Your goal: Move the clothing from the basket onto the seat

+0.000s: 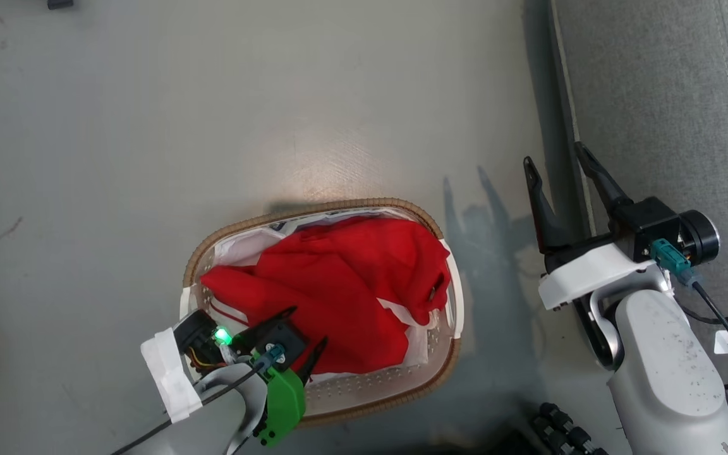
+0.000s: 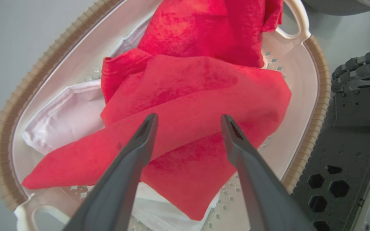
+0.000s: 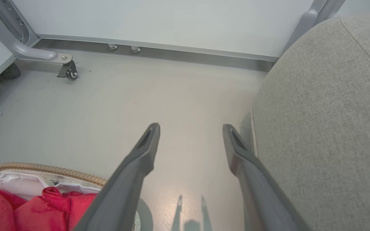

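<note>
Head view: the clothing (image 1: pixel 339 291) is piled in the basket (image 1: pixel 339 205), not yet moved to the seat (image 1: pixel 655 95). The left gripper (image 1: pixel 307 324) is held open over it; the right gripper (image 1: pixel 555 158) is held open, empty.

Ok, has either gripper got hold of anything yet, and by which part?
Nothing is held. The left gripper is open over the clothing in the basket, with no fabric pinched. The right gripper is open over the floor beside the seat.

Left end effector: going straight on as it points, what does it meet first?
Most likely the red clothing lying in the basket, framed between the open fingers of the left end effector; depth unclear.
</note>
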Tool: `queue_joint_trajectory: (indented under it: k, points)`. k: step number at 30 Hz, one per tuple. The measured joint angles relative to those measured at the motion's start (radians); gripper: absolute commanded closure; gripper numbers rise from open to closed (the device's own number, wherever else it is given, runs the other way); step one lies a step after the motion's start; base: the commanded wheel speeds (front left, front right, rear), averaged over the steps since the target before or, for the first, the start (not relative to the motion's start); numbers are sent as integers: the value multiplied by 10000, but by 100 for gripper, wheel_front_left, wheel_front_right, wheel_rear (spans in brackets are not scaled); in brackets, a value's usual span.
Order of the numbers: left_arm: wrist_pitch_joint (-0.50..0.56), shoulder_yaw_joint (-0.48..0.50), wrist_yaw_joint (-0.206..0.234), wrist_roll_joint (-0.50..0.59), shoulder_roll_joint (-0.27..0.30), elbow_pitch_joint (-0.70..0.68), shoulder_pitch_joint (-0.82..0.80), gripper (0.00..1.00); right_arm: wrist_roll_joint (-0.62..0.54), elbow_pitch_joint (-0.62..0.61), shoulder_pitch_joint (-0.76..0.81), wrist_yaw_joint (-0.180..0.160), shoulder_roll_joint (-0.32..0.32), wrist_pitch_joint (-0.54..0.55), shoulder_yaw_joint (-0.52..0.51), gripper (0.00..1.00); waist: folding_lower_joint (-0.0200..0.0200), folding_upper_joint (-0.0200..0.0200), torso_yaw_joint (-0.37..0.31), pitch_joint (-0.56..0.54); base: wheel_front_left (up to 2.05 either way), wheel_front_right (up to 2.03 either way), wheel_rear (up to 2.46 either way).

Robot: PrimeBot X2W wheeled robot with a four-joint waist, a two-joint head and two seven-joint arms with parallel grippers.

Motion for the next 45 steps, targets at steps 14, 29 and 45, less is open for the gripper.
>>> queue_joint_trajectory:
  k: [14,29,45]
  points:
    - [-2,-963,0,439,100,871,-1545,0,90,-368,-439,0,-2,0,84,0,-1,0,-149,1389,0,0,0]
    - [-6,-1129,0,-2,-213,1039,-2264,0,86,-604,-731,0,-2,0,-13,0,-1,0,-107,2478,0,0,0]
    - [-6,-2042,0,-2034,-372,1093,-1776,100,286,-224,-804,0,0,0,117,0,-2,0,-100,1379,0,0,0]
